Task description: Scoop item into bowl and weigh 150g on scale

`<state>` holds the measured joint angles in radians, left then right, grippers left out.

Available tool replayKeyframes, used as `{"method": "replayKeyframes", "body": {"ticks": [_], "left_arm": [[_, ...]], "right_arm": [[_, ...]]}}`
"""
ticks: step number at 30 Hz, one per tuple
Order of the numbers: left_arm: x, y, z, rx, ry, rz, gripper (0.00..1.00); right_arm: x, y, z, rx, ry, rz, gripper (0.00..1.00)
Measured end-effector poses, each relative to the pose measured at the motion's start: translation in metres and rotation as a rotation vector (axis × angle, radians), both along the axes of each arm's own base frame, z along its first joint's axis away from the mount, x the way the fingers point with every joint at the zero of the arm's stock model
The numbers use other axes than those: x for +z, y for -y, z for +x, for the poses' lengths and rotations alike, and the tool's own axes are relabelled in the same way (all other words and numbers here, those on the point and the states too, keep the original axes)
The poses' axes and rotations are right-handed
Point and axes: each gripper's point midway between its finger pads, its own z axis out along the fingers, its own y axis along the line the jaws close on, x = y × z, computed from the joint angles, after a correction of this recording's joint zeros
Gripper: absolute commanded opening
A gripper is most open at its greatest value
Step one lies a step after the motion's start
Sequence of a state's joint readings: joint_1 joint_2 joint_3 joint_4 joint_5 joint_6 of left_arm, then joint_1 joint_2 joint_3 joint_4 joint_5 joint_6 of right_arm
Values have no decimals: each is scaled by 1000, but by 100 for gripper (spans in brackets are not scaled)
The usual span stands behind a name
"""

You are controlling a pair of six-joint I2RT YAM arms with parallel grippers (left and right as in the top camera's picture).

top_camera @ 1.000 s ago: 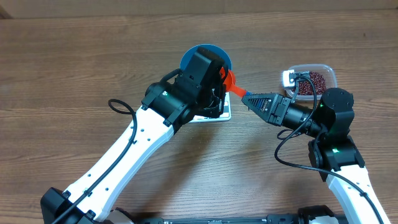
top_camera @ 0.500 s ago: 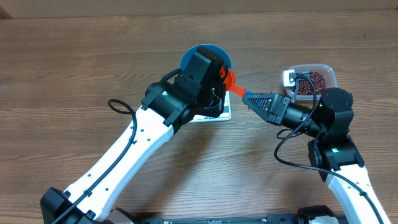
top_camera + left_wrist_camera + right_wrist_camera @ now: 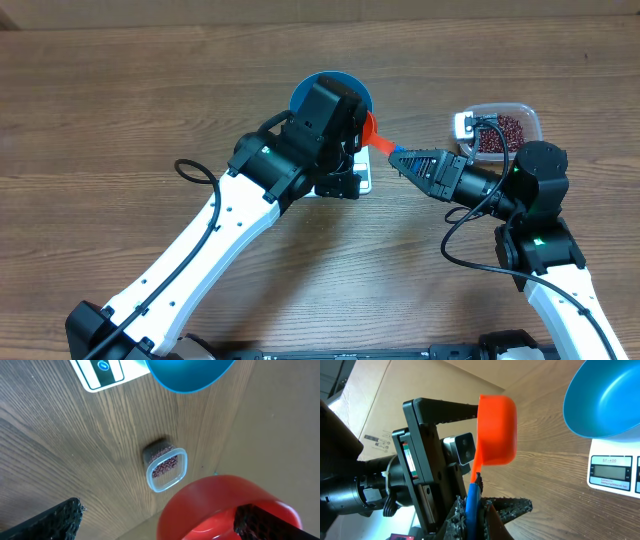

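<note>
The right gripper (image 3: 476,510) pinches the blue handle of the orange-red plastic scoop (image 3: 496,430). The left gripper (image 3: 157,512) gapes wide around its cup. The round blue plastic bowl (image 3: 312,90) sits on the flat white scale (image 3: 615,470) mid-desk. Next, I'd say, comes a dip into the red-brown beans (image 3: 505,130) in the clear plastic tub (image 3: 531,117) near the desk's right edge.

Overhead: left arm (image 3: 265,165) covers most of scale (image 3: 365,180) & part of bowl (image 3: 300,97). Right wrist view: scale readout too small to read. Left wrist view: bowl, scale, red scoop (image 3: 210,505) cut off at edges.
</note>
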<state>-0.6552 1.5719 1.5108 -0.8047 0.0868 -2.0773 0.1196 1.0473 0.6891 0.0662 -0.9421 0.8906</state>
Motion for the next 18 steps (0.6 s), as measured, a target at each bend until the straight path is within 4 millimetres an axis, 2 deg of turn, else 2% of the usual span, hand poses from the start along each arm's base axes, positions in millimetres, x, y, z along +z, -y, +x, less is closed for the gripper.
{"method": "replayKeyframes", "body": {"ticks": [12,15,18], "left_arm": [[10,5,0,-51,43,-17,99],[22,-1,-3,-62,86,-7,100],[44,-13,-11,-70,153,4,100]], "right_arm": [[-2,4,7,-47,4,-13,4],[-3,6,10,-65,15,-26,4],[-4,8,12,-79,30,-39,4]]}}
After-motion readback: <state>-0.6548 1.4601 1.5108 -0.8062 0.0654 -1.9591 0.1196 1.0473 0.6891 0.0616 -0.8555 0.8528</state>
